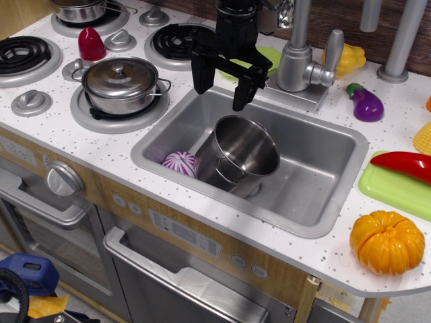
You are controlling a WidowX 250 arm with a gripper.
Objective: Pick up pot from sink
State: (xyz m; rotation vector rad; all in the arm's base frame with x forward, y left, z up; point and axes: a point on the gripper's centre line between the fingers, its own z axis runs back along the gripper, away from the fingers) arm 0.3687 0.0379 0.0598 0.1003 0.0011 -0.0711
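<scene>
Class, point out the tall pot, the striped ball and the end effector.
tall pot (237, 151): main view, inner wall.
striped ball (178, 163): main view, top.
end effector (221, 87): main view, midway between fingertips.

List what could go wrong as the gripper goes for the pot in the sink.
1. The pot is tilted, so its shiny rim could slip from the open gripper.
2. The striped ball sits against the pot and may roll or jam as it lifts.
3. The faucet stands close beside the arm; a swing could hit it.
</scene>
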